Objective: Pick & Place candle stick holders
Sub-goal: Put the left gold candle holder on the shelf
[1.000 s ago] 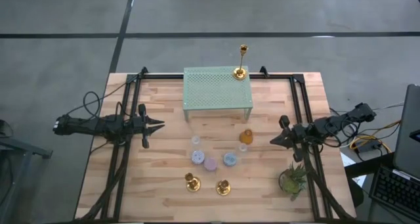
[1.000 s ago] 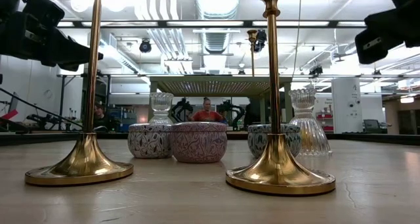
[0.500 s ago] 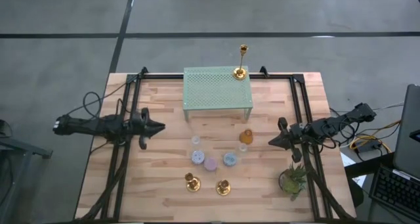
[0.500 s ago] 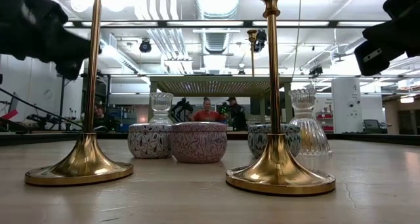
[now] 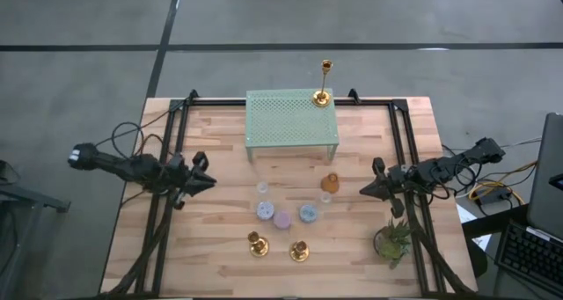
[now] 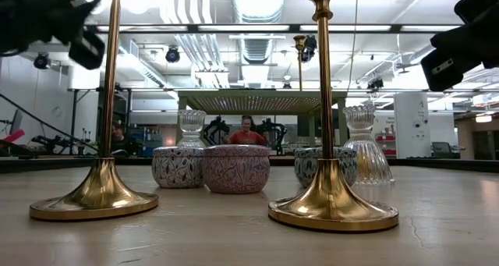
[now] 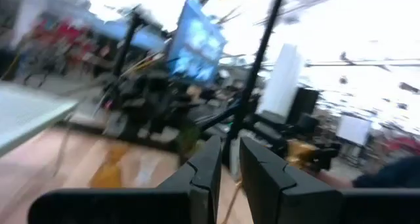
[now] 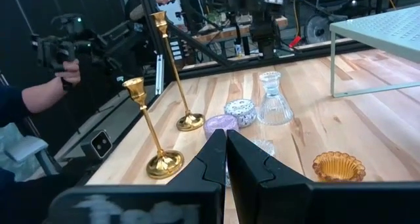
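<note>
Three gold candle stick holders show. One stands on its round base at the far right corner of the green shelf [image 5: 322, 96]. Two stand on their bases near the table's front edge, the left one [image 5: 258, 244] and the right one [image 5: 300, 250]; in the low view they are the left [image 6: 109, 102] and right [image 6: 326, 102] stems, and the right wrist view shows one taller [image 8: 174, 73] and one shorter [image 8: 147, 129]. My left gripper [image 5: 211, 182] hovers at the table's left, slightly open and empty. My right gripper [image 5: 362, 191] hovers at the right, shut and empty.
The green perforated shelf [image 5: 290, 115] stands at the far middle. Small candle tins [image 5: 282, 219], clear glass cups [image 5: 261, 188] and an amber jar [image 5: 330, 183] sit mid-table. A potted plant [image 5: 391, 240] stands near right. A person's hand [image 8: 65, 69] shows beyond the table.
My left gripper has swung toward the table's near edge and turned, its tip now pointing more to the near right; the left wrist view is blurred. The candle stick holders have stayed where they were.
</note>
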You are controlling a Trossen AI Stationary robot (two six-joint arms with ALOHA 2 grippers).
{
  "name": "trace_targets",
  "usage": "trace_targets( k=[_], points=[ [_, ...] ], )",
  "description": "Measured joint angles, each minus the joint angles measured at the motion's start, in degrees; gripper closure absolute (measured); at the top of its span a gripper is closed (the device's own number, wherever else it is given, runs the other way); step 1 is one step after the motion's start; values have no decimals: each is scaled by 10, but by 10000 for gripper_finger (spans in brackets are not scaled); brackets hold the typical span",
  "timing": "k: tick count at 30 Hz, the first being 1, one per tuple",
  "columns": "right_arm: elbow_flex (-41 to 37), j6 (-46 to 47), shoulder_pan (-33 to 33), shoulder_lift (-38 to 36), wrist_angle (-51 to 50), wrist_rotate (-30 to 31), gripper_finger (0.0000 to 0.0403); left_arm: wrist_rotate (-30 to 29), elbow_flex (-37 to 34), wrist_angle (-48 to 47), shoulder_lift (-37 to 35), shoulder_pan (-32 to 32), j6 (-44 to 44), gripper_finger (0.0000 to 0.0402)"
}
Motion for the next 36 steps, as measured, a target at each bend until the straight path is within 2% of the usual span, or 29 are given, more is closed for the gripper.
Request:
trace_targets(
  k=[2, 5, 8, 12, 20, 24, 29, 36],
  points=[
    [0, 0, 0, 3, 1, 0, 394, -1, 0, 47, 34, -28, 50, 341],
    [0, 1, 0, 5, 2, 1, 394, -3, 1, 56, 84, -68, 99, 341],
    [0, 7, 0, 5, 2, 1, 394, -24, 5, 58, 143, -101, 71, 341],
    [0, 17, 0, 8, 2, 3, 394, -92, 7, 115, 230, -133, -13, 341],
    [0, 19, 0, 9, 4, 21, 394, -98, 19, 340, 411, -182, -14, 341],
    [0, 16, 0, 10, 5, 30, 394, -99, 78, 322, 501, -190, 8, 341],
    [0, 7, 0, 15, 6, 33, 394, -100, 175, 257, 609, -189, 18, 341],
    [0, 7, 0, 17, 7, 48, 394, -93, 241, 227, 685, -188, 22, 341]
  ],
)
